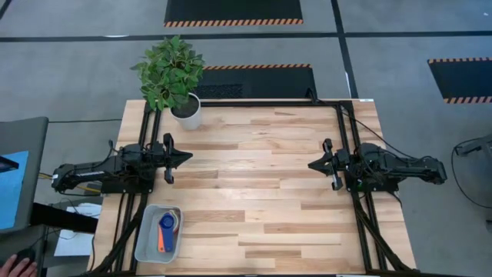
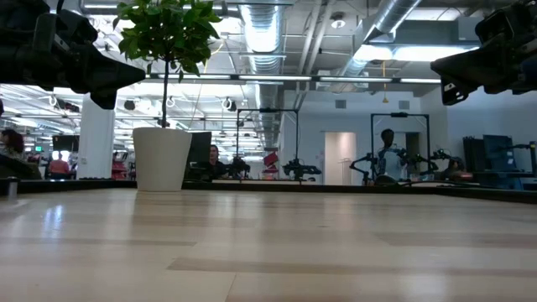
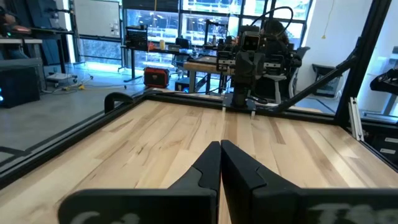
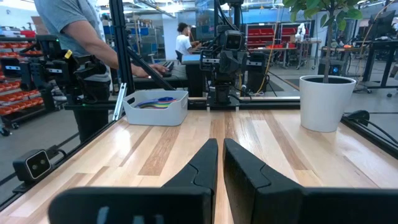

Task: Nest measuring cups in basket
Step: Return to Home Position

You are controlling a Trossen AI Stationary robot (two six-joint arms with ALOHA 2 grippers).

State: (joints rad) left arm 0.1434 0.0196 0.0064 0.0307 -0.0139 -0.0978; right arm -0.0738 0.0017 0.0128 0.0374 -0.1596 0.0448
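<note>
Left gripper: jaws pressed together tip to tip, nothing between them, held clear above the wooden table at its own end. Right gripper, opposite: jaws closed to a hairline, likewise empty, raised off the boards and pointing straight at the left pair across bare planks.

Off to the side of the left jaws and a little behind their tips, alongside that arm at the table's corner: the basket, pale grey-blue, sitting flat on the wood. Inside it, the measuring cups, nested in one stack, a blue bowl uppermost and an orange handle showing beneath.

Seen from the right jaws, far ahead and off to one side: the same basket, with coloured cup rims just topping its wall.

Far ahead of those jaws on the other side, and flanking the left jaws opposite the basket: a white plant pot with a leafy plant, standing at the table's edge.

Beyond the basket, past the table's end: a person standing close by the frame, and another farther back among workshop benches.
</note>
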